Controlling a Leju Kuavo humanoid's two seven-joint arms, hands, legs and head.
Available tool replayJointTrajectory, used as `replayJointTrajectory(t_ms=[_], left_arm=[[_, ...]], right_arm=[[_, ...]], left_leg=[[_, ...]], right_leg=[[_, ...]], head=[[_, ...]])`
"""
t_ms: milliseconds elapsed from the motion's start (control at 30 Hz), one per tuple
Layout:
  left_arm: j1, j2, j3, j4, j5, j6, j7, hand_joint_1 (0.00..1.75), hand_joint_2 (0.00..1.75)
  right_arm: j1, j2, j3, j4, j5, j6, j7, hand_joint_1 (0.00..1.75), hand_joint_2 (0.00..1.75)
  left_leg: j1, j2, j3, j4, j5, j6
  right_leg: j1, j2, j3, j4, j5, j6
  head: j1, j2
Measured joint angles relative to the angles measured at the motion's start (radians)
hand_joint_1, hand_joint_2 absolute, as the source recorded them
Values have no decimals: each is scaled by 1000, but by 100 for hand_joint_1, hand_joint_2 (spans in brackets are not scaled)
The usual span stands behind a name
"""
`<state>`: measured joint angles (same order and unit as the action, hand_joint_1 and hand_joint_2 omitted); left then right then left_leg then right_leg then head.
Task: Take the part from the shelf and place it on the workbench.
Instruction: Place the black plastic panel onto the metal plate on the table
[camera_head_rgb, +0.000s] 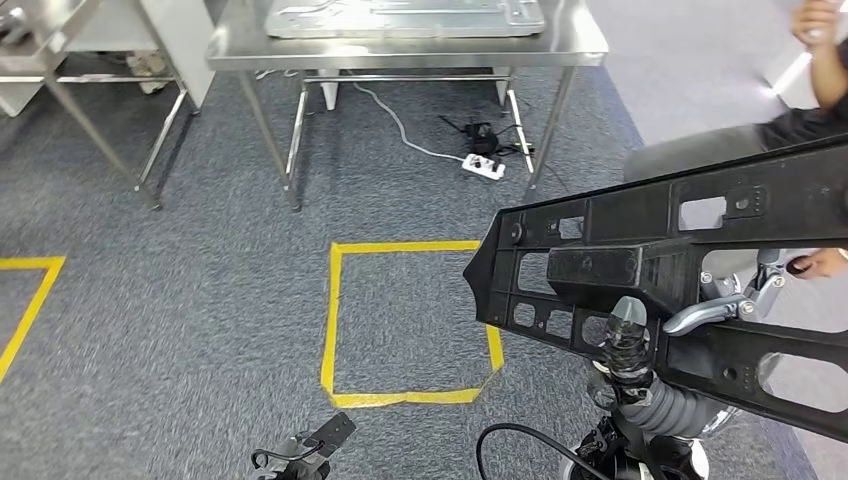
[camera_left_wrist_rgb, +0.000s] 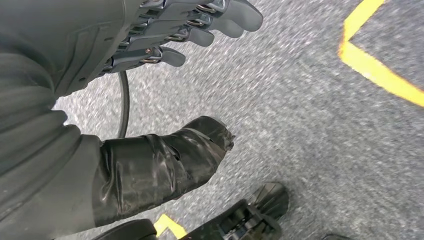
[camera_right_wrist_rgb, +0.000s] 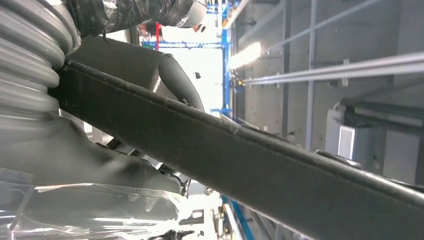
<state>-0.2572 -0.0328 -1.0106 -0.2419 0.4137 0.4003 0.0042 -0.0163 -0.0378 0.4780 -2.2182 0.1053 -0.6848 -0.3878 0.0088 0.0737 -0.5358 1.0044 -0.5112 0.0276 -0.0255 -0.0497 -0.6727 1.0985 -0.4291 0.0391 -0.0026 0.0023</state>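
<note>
— Well, where was the part (camera_head_rgb: 680, 290) at that point?

— Up in the air, carried on the robot's right side. The right hand (camera_head_rgb: 720, 305) had it clamped, fingers (camera_head_rgb: 700, 315) hooked through one of the openings in the black frame, so the long moulding rode tilted across the head view.

— Why tilted like that?

— My guess: gripping it through a cut-out near its middle kept the weight close to the wrist. The right wrist view backed that up, with the thumb (camera_right_wrist_rgb: 180, 85) pressed over the part's dark edge, which ran diagonally right in front of the camera.

— And the left hand (camera_left_wrist_rgb: 190, 30)?

— Hanging low, holding nothing. Its fingers lay loosely side by side, slightly apart, above the grey carpet (camera_left_wrist_rgb: 300, 125). It looked spare, kept out of the way.

— How far from the finish?

— Well apart from it. The steel table (camera_head_rgb: 400, 45) stood ahead, beyond a yellow tape square (camera_head_rgb: 335, 320) on the floor, with a pale flat panel (camera_head_rgb: 400, 15) already lying on its top. The part was nowhere near that surface yet.

— Any worry?

— A person (camera_head_rgb: 790, 130) sat just behind the part's far end, a hand close to it. Swinging that long piece round would have called for care.
</note>
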Motion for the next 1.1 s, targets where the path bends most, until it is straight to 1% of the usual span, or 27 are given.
replayJointTrajectory(t_ms=[33, 67, 133, 167, 200, 233, 267, 300, 333, 367, 400, 433, 500, 533, 567, 633, 700, 767, 833, 867, 900, 933, 967, 1000, 1033, 1067, 1100], left_arm=[[-1, 0, 0, 0, 0, 2, 0, 0, 175], [-2, 0, 0, 0, 0, 2, 1, 0, 175], [-3, -1, 0, 0, 3, 1, 3, 0, 175], [-4, -1, 0, 0, 5, -2, 5, 0, 175], [-6, -2, 0, 0, 6, -5, 7, 0, 175], [-8, -2, 0, 0, 8, -9, 10, 0, 175], [-9, -2, 0, 0, 10, -13, 12, 0, 175], [-8, -2, 0, 0, 11, -15, 13, 0, 175], [-6, -2, 0, 0, 13, -16, 14, 0, 175], [-4, -2, 0, 0, 14, -17, 15, 0, 175], [-3, -2, 0, 0, 15, -18, 16, 0, 175], [-3, -2, 0, 0, 15, -19, 16, 0, 175], [-8, -1, 0, 0, 15, -22, 17, 0, 175], [-11, 0, 0, 0, 16, -24, 19, 0, 175], [-14, 0, 0, 0, 16, -25, 20, 0, 175], [-17, 0, 0, 0, 16, -26, 23, 0, 175], [-18, 0, 0, 0, 17, -28, 25, 0, 175], [-18, 0, 0, 0, 17, -31, 26, 0, 175], [-16, 1, 0, 0, 17, -35, 26, 0, 175], [-14, 1, 0, 0, 18, -36, 27, 0, 175], [-12, 2, 0, 0, 19, -37, 28, 0, 175], [-11, 2, 0, 0, 20, -39, 28, 0, 175], [-10, 2, 0, 0, 21, -39, 29, 0, 175], [-10, 2, 0, 0, 22, -40, 30, 0, 175], [-10, 3, 0, 0, 22, -40, 31, 0, 175], [-11, 4, 0, 0, 22, -40, 31, 0, 175], [-11, 4, 0, 0, 22, -40, 31, 0, 175]], right_arm=[[-2, 0, 0, 1, -2, 0, 0, 175, 175], [-4, 0, 0, 1, -5, 0, 0, 175, 175], [-9, 0, 0, 2, -13, 0, -3, 175, 175], [-10, 1, 0, 2, -18, 0, -8, 175, 175], [-14, 2, 0, 2, -23, 0, -14, 175, 175], [-18, 4, 0, 3, -28, 0, -20, 175, 175], [-22, 6, 0, 3, -32, 0, -25, 175, 175], [-25, 7, 0, 4, -34, 0, -27, 175, 175], [-27, 8, 0, 5, -36, 0, -29, 175, 175], [-27, 8, 0, 7, -37, 0, -30, 175, 175], [-28, 8, 0, 8, -37, 0, -31, 175, 175], [-28, 8, 0, 9, -36, 0, -32, 175, 175], [-29, 9, 0, 11, -33, 0, -32, 175, 175], [-29, 10, -1, 11, -31, 0, -32, 175, 175], [-28, 11, -2, 12, -29, 0, -32, 175, 175], [-28, 12, -3, 13, -29, 0, -31, 175, 175], [-26, 13, -4, 13, -29, 0, -31, 175, 175], [-26, 13, -5, 13, -29, 0, -32, 175, 175], [-25, 13, -5, 14, -31, 0, -30, 175, 175], [-24, 13, -5, 15, -33, 0, -29, 175, 175], [-23, 13, -5, 16, -34, 0, -28, 175, 175], [-23, 13, -5, 17, -36, 0, -26, 175, 175], [-23, 13, -5, 18, -37, 0, -24, 175, 175], [-23, 13, -5, 19, -38, 0, -23, 175, 175], [-24, 13, -5, 19, -38, 0, -22, 175, 175], [-23, 13, -5, 20, -39, 0, -21, 175, 175], [-23, 13, -5, 21, -39, 0, -21, 175, 175]], left_leg=[[-3, 8, 2, 3, -6, -6], [-6, 16, 4, 6, -10, -12], [-6, 34, 10, 5, -16, -23], [-3, 29, 12, 10, -23, -28], [-1, 13, 6, 27, -37, -32], [2, -11, -11, 65, -61, -35], [3, -38, -39, 124, -90, -36], [3, -54, -76, 195, -119, -35], [3, -61, -111, 257, -137, -34], [2, -64, -135, 292, -137, -32], [2, -65, -143, 291, -118, -29], [1, -67, -132, 252, -83, -24], [-2, -77, -86, 124, -8, -11], [-4, -82, -66, 73, 12, -6], [-7, -87, -55, 43, 19, -2], [-9, -90, -50, 26, 19, 4], [-5, -85, -42, 13, 27, 13], [-1, -80, -33, 2, 33, 20], [-2, -76, -32, 1, 30, 23], [-2, -74, -31, 2, 28, 22], [-1, -71, -29, 2, 25, 20], [0, -69, -26, 3, 22, 17], [2, -68, -23, 6, 17, 12], [1, -67, -20, 9, 12, 6], [0, -66, -19, 12, 6, -1], [-1, -65, -18, 14, 2, -8], [-2, -64, -17, 13, 0, -13]], right_leg=[[3, -17, 21, -37, 8, -4], [8, -26, 29, -51, 6, -10], [12, -8, 27, -50, 5, -25], [12, 4, 28, -53, 6, -31], [10, 15, 29, -55, 7, -38], [9, 25, 30, -57, 8, -45], [10, 36, 30, -58, 8, -50], [12, 48, 30, -58, 8, -54], [14, 62, 30, -58, 8, -57], [16, 78, 31, -58, 8, -58], [19, 92, 32, -57, 8, -58], [20, 104, 33, -56, 7, -59], [23, 121, 35, -54, 7, -58], [24, 128, 33, -53, 7, -55], [23, 132, 31, -53, 7, -51], [21, 136, 28, -56, 10, -39], [22, 117, 22, -40, -2, -29], [23, 82, -13, 40, -48, -22], [18, 64, -71, 160, -99, -15], [14, 60, -90, 196, -106, -11], [10, 58, -92, 199, -96, -9], [6, 55, -73, 160, -68, -6], [2, 51, -39, 94, -36, -3], [1, 46, -5, 31, -16, -1], [1, 43, 22, -19, -4, -4], [3, 43, 36, -43, -5, -10], [7, 45, 38, -46, -12, -18]], head=[[-1, 0], [-2, 0], [-4, 0], [-5, 0], [-6, 0], [-9, 0], [-12, 0], [-14, 0], [-14, 0], [-14, 0], [-14, 0], [-14, 0], [-15, 0], [-15, 0], [-15, 0], [-14, 0], [-13, 0], [-10, 0], [-8, 0], [-8, 0], [-8, 0], [-8, 0], [-8, 0], [-8, 0], [-8, 0], [-8, 0], [-8, 0]])
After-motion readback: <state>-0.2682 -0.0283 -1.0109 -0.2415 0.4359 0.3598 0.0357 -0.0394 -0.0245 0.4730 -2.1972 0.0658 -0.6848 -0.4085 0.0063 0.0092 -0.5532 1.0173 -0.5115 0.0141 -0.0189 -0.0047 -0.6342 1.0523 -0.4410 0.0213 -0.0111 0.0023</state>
